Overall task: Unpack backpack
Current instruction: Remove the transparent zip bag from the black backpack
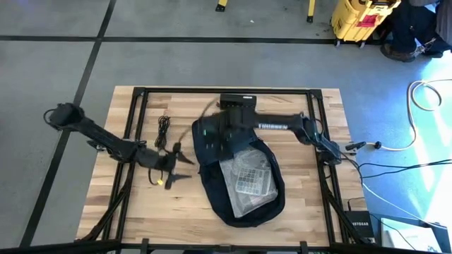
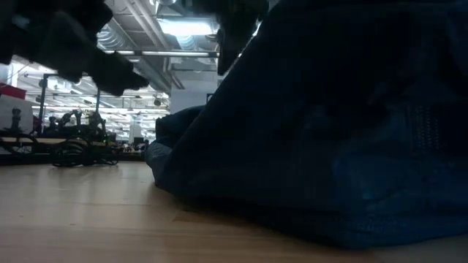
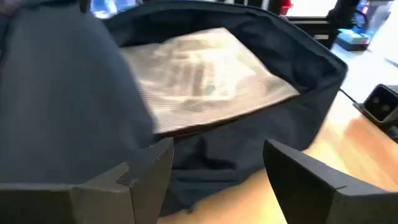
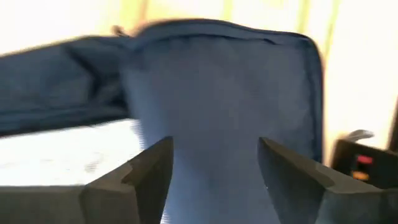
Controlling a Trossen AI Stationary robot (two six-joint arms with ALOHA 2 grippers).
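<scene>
Early in the unpack, by the look of it. The backpack lay open in the middle of the table, flap spread, and one clear plastic bag with a calculator inside sat in the opening. Nothing sat out on the wood that looked unpacked, apart from one black cable near the back left, well apart from the pack, and a black box just behind the pack. So I'd judge the bag at least was left to pull; whatever sat under it was hidden.

Left gripper hovered just beside the pack's left edge, fingers spread, nothing in them; its wrist view looked straight into the opening at the plastic bag.

Right gripper was over the pack's back-left rim, blurred. Its wrist view showed the fingers apart with blue fabric beyond them; couldn't tell if they pinched it or were just near.

Count: one backpack, one plastic bag, one cable, one black box, two arms.
</scene>
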